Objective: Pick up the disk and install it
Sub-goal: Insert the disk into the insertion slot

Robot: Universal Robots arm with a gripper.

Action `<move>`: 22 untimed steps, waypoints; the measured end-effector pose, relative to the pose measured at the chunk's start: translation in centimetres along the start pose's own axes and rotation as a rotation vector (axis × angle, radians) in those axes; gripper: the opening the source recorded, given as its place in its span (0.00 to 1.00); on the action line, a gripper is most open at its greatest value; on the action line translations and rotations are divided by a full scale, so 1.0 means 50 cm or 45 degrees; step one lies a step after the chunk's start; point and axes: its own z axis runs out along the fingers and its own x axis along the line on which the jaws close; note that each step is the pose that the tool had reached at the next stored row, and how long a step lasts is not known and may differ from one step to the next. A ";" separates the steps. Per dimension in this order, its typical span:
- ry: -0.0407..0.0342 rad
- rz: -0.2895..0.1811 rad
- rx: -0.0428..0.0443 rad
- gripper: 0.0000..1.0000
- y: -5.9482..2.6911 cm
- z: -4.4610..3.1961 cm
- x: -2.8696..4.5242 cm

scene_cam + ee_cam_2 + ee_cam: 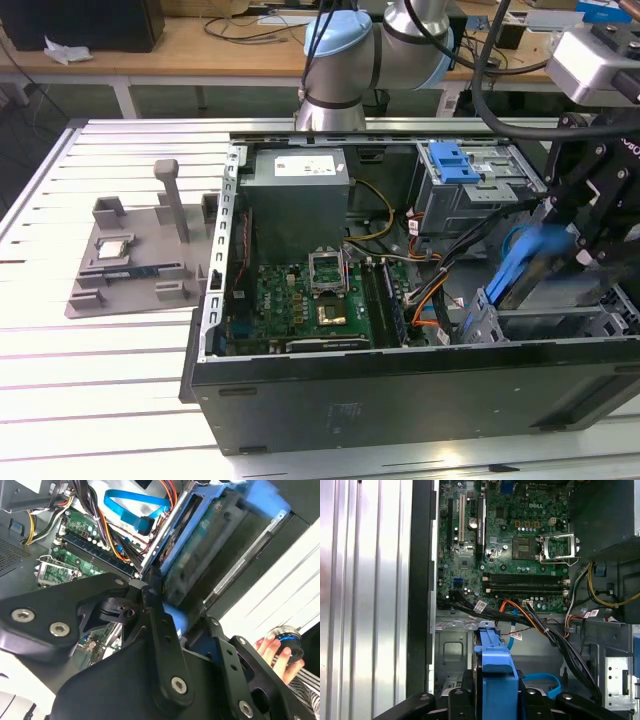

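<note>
In the exterior view, the disk [535, 268] hangs tilted and blurred, with blue rails along its edges, over the drive bay [545, 325] in the right part of the open computer case [400, 385]. My gripper [572, 238] is shut on it from above. In the first wrist view, the disk's blue rail [494, 672] sits between the black fingers [457, 700], above the case floor. In the second wrist view, the disk [215, 535] slants away from the gripper [176, 622] next to a metal bay wall.
The motherboard [310, 300], the grey power supply [298, 195] and bundles of cables [430, 290] lie inside the case. A blue bracket [450, 160] sits in the upper drive cage. A grey fixture [130, 255] with a chip stands on the exterior view's left. A person's hand [275, 652] holds a round knob.
</note>
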 end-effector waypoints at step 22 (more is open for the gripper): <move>0.0006 0.000 0.000 0.11 -0.007 0.001 -0.003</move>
